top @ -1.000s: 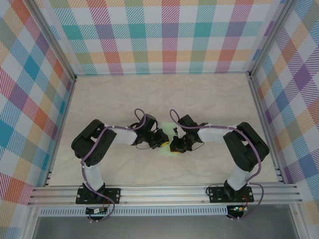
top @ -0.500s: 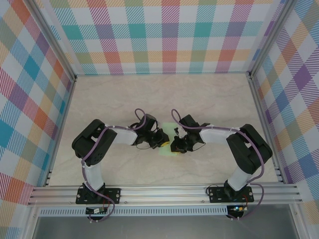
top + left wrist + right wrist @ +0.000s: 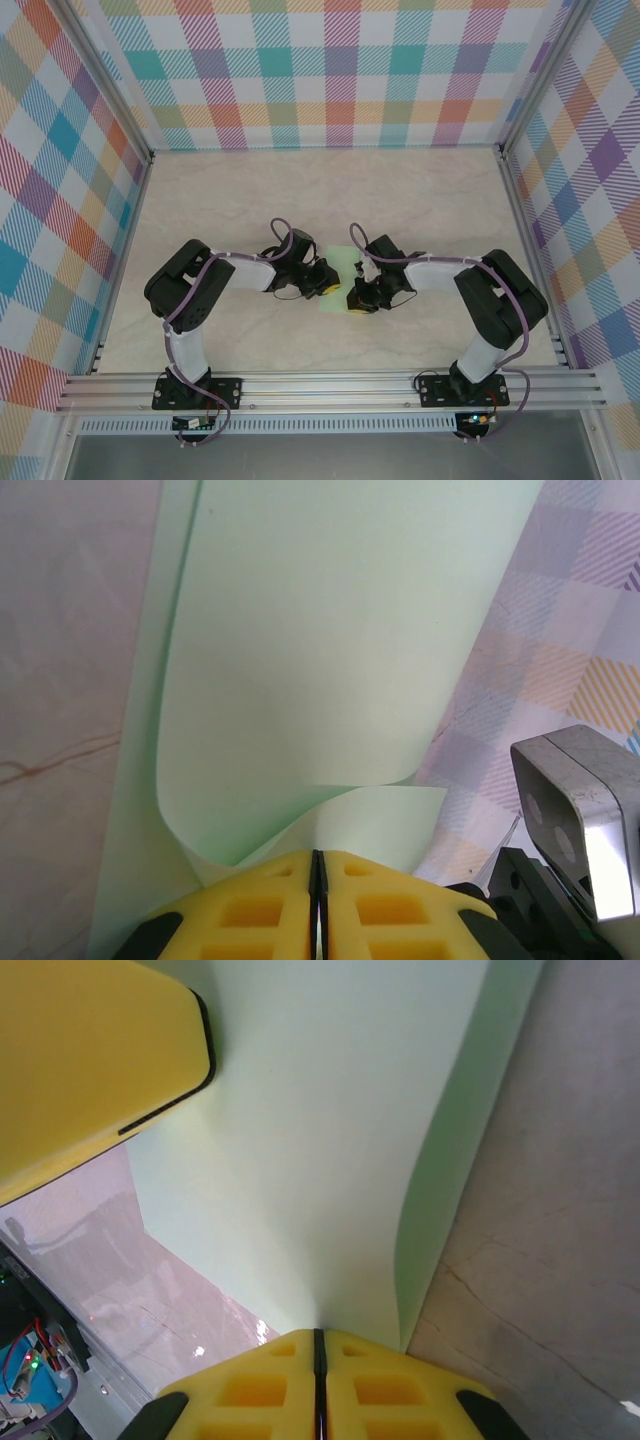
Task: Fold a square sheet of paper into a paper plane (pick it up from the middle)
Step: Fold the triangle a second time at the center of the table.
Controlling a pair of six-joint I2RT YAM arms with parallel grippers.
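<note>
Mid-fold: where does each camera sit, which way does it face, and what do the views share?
Top external: above and behind the bases, looking down at the table; both arms show, left end effector and right end effector both at the square sheet of paper.
Left wrist: on the left arm, looking past its shut yellow fingers at the curled sheet.
Right wrist: on the right arm, past its own shut fingers at the sheet.
Shared: every view has the sheet.

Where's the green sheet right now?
Top view: the square sheet of paper sits centre-table, pinched between the left tool and the right tool, one on each side.
</note>
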